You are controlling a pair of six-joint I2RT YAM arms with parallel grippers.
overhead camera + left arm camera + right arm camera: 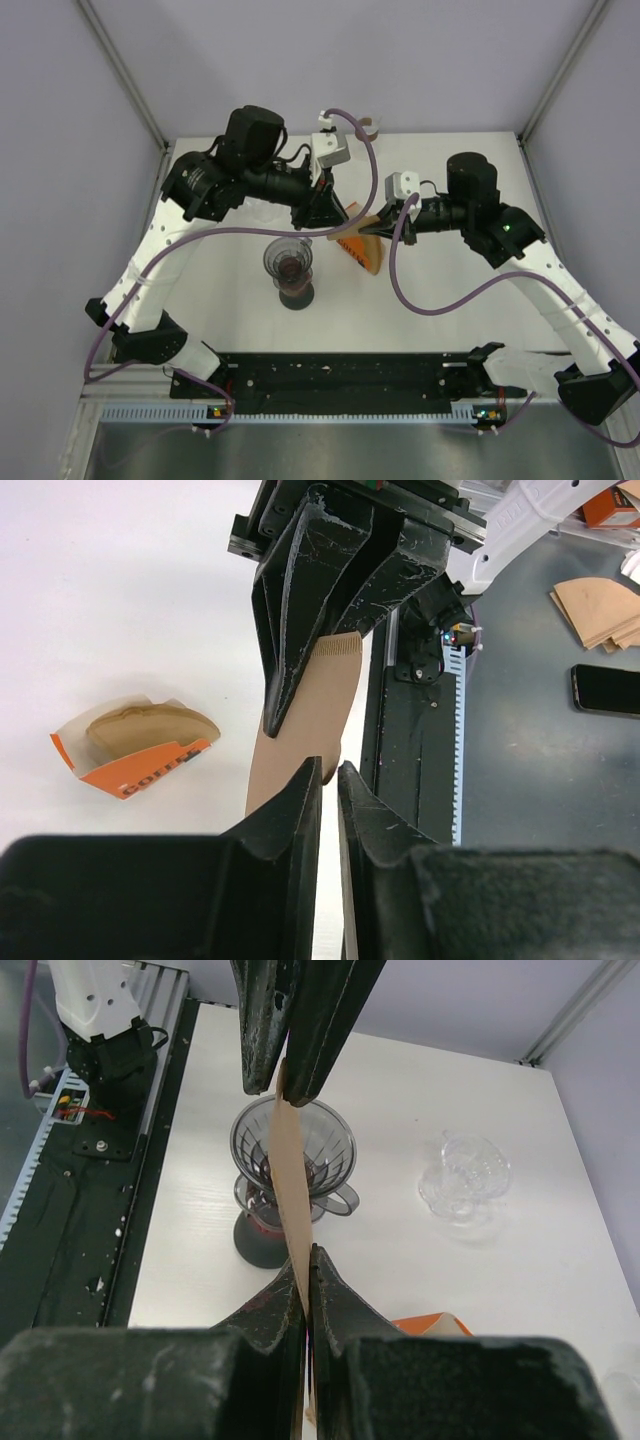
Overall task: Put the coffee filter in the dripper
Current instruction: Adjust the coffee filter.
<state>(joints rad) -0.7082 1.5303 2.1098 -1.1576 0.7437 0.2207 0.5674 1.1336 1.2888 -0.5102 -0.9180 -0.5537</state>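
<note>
A brown paper coffee filter (290, 1180) hangs edge-on between my two grippers, above and just right of the dripper. The dripper (288, 258) is a smoky clear cone (335, 1140) on a dark base. My right gripper (308, 1252) is shut on the filter's near end (355, 222). My left gripper (330, 768) stands a narrow slit apart. The filter's (300, 720) lower edge reaches only to its tips, and white table shows through the gap. From the top view the left gripper (330, 218) meets the right gripper (372, 222) over the filter.
An orange box of filters (362, 252) lies open on the table under the grippers (140, 745). A clear glass piece (465, 1175) sits beyond the dripper. A small cup (370, 125) stands at the back edge. The black rail (340, 375) runs along the near edge.
</note>
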